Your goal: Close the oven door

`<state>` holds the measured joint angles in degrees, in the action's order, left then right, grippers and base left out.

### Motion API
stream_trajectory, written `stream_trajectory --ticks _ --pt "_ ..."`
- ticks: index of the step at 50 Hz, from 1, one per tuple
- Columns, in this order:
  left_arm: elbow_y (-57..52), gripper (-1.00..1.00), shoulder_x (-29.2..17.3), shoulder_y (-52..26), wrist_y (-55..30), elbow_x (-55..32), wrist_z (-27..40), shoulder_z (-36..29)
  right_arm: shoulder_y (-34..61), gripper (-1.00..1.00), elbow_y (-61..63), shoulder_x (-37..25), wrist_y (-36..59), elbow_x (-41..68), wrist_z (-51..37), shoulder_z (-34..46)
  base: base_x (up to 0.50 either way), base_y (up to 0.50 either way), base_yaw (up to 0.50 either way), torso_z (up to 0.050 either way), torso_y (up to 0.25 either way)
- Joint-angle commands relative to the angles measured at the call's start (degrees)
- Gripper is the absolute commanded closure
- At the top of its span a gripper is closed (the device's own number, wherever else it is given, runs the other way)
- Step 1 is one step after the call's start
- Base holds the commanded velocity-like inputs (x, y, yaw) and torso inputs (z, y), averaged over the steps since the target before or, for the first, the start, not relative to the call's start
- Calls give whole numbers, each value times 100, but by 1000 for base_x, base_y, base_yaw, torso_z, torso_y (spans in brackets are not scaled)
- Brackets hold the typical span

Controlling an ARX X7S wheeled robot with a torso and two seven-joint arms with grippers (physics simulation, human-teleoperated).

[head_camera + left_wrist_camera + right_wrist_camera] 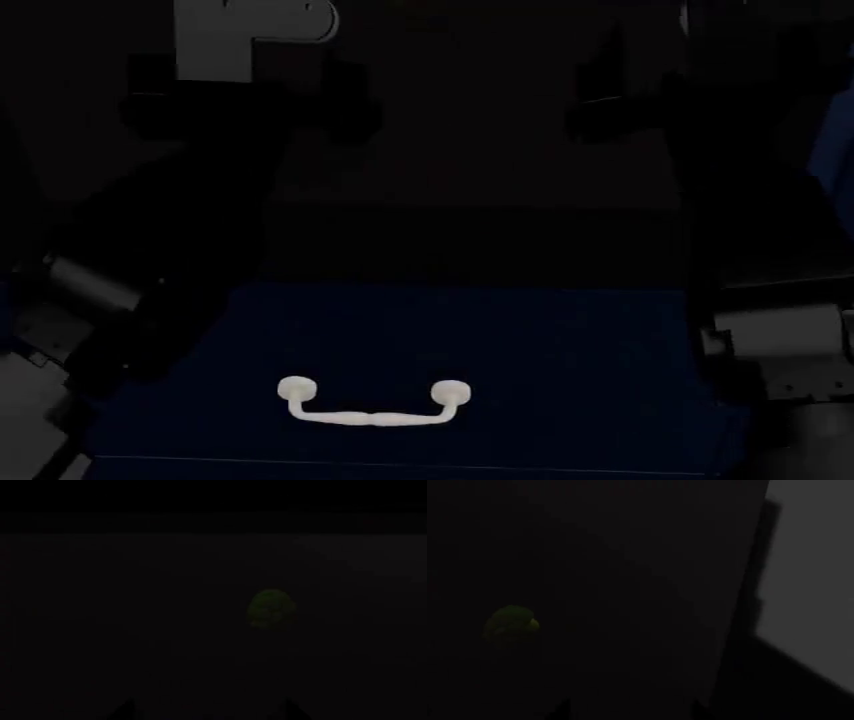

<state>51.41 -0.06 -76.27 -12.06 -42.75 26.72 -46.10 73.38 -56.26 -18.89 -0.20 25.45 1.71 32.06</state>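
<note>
The scene is very dark. In the head view a wide black flat panel, which I take for the oven door (pixel 467 245), lies just beyond a navy drawer front; its handle does not show. Both arms reach past it into the blackness. My left gripper (pixel 208 712) is open, its two fingertips far apart at the picture's edge with nothing between them. My right gripper (pixel 630 712) is open and empty in the same way. In the head view the left gripper (pixel 247 105) and the right gripper (pixel 621 95) are only dark shapes.
A dim green round lump (pixel 270 610) lies ahead of the left gripper; the green lump (pixel 510 625) shows in the right wrist view too. The navy drawer front (pixel 534 340) carries a white curved handle (pixel 374 403). A grey surface (pixel 814 580) stands beside the right gripper.
</note>
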Motion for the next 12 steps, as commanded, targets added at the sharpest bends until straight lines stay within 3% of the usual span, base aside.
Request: stream_trajectory --ticks 1,6,11,12 --pt "244 -100 -270 -354 561 -1468 -305 -1196 549 -100 -1398 467 -197 -867 -195 -347 98 -4 22 0 0" --pt "-168 -100 -470 -263 466 -1553 -153 -1170 124 -100 30 167 568 -730 -439 -378 79 -6 16 4 0" --pt "-584 -100 -650 -185 399 -1608 -30 -1161 66 -100 203 149 667 -699 -452 -380 49 -3 8 4 0" --pt "-1188 -100 -901 -53 319 -1709 113 -1137 -103 -100 664 64 839 -579 -530 -455 35 0 9 0 0"
